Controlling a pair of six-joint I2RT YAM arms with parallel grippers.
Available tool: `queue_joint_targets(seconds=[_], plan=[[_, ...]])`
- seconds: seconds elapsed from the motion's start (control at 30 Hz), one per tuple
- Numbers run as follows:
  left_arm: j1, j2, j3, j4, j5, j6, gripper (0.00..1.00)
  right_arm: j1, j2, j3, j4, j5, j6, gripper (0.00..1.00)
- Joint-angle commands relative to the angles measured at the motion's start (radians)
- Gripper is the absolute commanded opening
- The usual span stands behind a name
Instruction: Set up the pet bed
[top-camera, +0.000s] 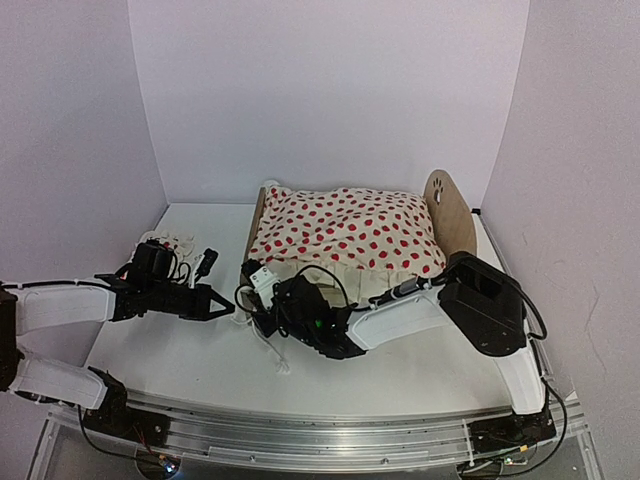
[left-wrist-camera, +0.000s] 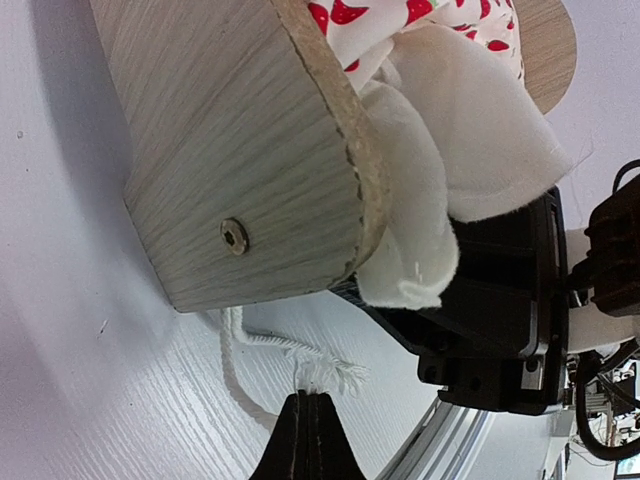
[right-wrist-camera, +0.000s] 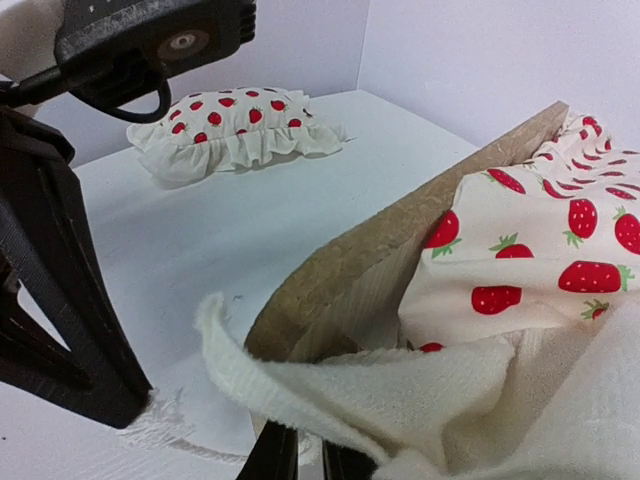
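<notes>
The pet bed (top-camera: 452, 212) is a light-wood frame with its tall rounded headboard on the right and its low footboard (left-wrist-camera: 240, 150) on the left. A red-dotted white blanket (top-camera: 350, 232) covers it. My right gripper (right-wrist-camera: 310, 462) is at the footboard's near corner, shut on a white cord under the blanket's fleecy white corner (right-wrist-camera: 400, 385), which stands lifted off the wood. My left gripper (left-wrist-camera: 308, 400) is shut, low over the table just left of that corner. Its tips touch the frayed end of the white cord (left-wrist-camera: 300, 352) that loops out from under the footboard. Whether they pinch the cord I cannot tell.
A small red-dotted ruffled pillow (right-wrist-camera: 235, 125) lies on the white table at the left, behind my left arm (top-camera: 60, 305). The two grippers are very close together at the footboard corner. White walls enclose the table at the back and on both sides.
</notes>
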Motion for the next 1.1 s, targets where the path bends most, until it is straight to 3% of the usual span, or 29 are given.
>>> queue_joint_targets(seconds=[0.0, 0.4, 0.7, 0.9, 1.07], plan=[[0.001, -0.031, -0.004, 0.038, 0.007, 0.005, 0.0, 0.013, 0.051, 0.055, 0.082, 0.075, -0.091, 0.09], [0.004, -0.041, -0.013, 0.067, 0.0, 0.007, 0.0, 0.029, 0.115, 0.113, 0.091, 0.137, -0.232, 0.15], [0.007, -0.039, -0.01, 0.061, -0.007, 0.008, 0.0, 0.03, 0.173, 0.169, 0.188, 0.236, -0.297, 0.0], [0.026, -0.033, 0.007, 0.049, -0.027, 0.035, 0.0, 0.028, 0.107, 0.092, 0.189, 0.163, -0.243, 0.0], [0.031, -0.02, 0.017, 0.049, -0.036, 0.057, 0.0, 0.026, -0.014, -0.028, 0.185, -0.02, -0.146, 0.0]])
